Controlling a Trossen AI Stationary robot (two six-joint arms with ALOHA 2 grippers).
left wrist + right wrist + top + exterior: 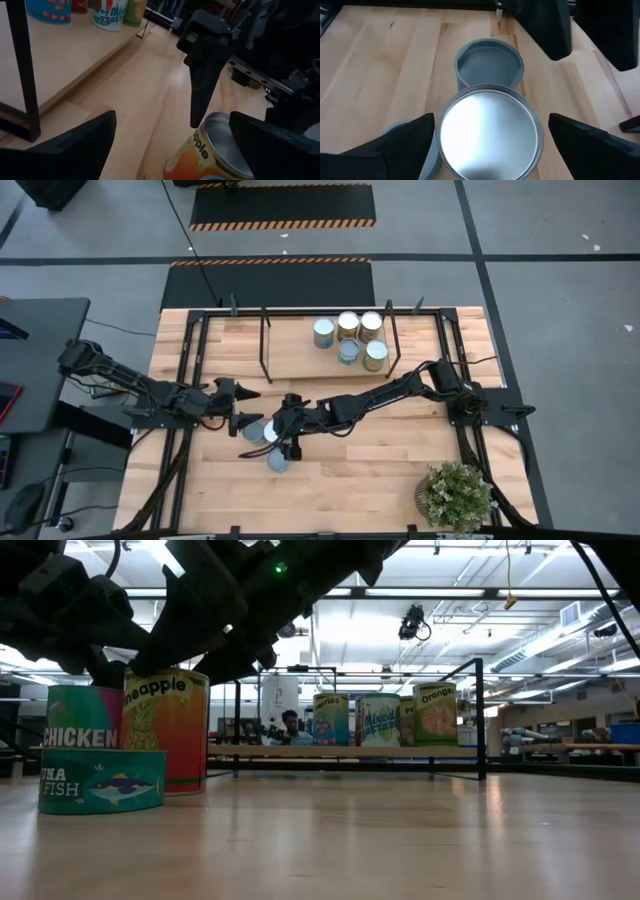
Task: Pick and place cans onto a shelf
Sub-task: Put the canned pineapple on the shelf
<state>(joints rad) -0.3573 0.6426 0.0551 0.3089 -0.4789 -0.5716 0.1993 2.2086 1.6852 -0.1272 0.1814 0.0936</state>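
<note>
Wooden shelf (300,365) holds 5 cans (349,338); 3 below 2 open claws.

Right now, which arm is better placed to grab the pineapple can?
Right. The right gripper hangs open directly over the pineapple can, fingers either side of its lid. The left gripper is also open but sits beside the cans, aimed across rather than over it.
</note>
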